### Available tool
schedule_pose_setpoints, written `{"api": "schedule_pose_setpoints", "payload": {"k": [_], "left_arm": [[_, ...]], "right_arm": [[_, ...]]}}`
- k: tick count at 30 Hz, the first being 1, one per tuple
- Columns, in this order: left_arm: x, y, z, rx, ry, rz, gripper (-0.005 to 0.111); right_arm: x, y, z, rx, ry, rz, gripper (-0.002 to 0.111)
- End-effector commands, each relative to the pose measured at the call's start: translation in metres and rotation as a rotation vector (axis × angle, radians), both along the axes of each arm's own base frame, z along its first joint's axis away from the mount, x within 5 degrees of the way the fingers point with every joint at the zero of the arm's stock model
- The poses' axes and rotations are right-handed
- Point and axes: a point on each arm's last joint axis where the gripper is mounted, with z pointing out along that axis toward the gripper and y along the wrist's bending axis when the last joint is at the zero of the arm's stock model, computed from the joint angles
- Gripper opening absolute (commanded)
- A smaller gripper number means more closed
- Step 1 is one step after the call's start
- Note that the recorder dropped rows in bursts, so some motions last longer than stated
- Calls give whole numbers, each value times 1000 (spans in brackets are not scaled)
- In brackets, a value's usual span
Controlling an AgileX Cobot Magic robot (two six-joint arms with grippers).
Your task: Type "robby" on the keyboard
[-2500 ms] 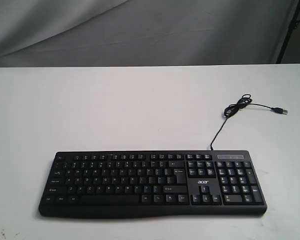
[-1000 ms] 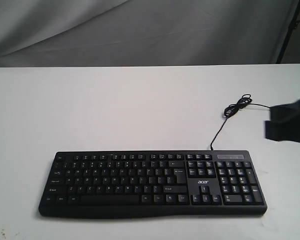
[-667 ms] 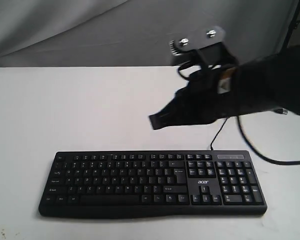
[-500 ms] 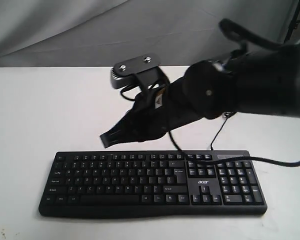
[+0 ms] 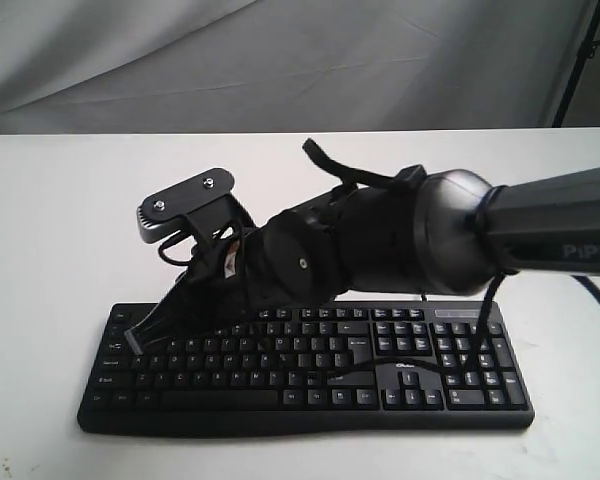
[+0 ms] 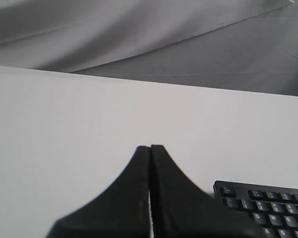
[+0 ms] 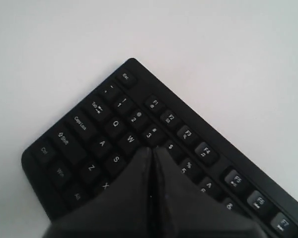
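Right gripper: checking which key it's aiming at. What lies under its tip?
The Esc end of the keyboard lies under the shut right gripper. Q, W and 3 show beside its tip. Keys directly beneath it are covered, so contact cannot be judged.

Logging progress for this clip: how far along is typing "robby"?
Nothing shows as typed. In hand: the right gripper, jaws shut, points at the keyboard near W and 3; contact unclear. The left gripper, shut, hangs over the table. All five letters seem left.
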Motion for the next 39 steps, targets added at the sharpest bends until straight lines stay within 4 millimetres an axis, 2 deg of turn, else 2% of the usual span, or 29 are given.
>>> {"api": "schedule_pose_setpoints", "payload": {"k": [1,9,31,39], "left_arm": [[0,0,-1,-13,-2,-4,0],[0,0,-1,-13,-2,-4,0],[0,0,-1,-13,-2,-4,0],[0,0,-1,-13,-2,-4,0]], "right_arm": [[5,9,-14,0,9,-1,0],[15,24,-29,-29,39,10,0],[12,19,-57,-142,93,51,0],[12,19,-58,-147,95,53,0]]}}
